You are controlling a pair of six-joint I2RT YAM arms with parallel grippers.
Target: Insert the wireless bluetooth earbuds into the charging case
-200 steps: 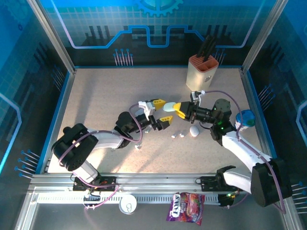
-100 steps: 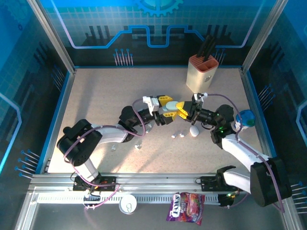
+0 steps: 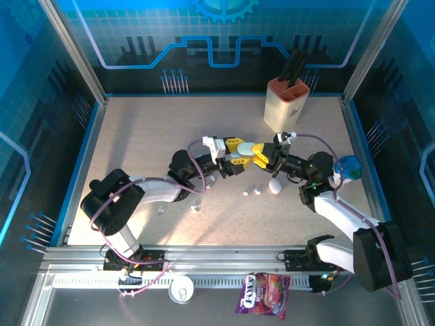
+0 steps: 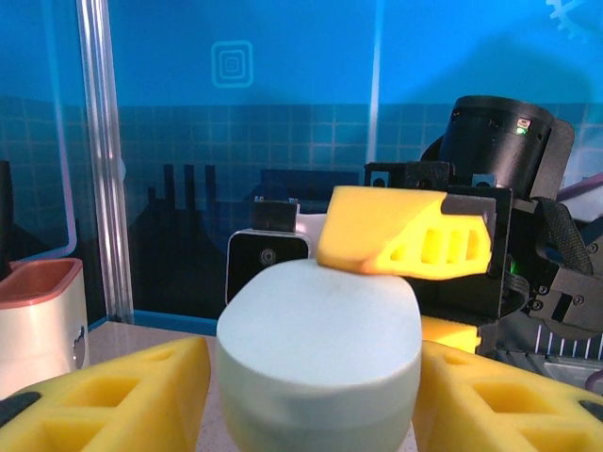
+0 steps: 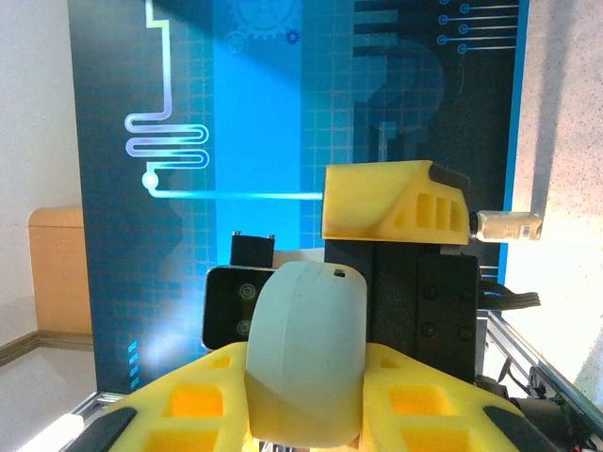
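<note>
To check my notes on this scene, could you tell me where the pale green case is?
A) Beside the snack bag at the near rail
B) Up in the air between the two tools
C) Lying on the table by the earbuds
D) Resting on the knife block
B: the case sits between the fingers of the left tool and the right tool, raised off the table.

arms (image 3: 153, 193): white links, black joints | cables (image 3: 198, 178): purple | claw fingers (image 4: 104, 395): yellow, slotted
</note>
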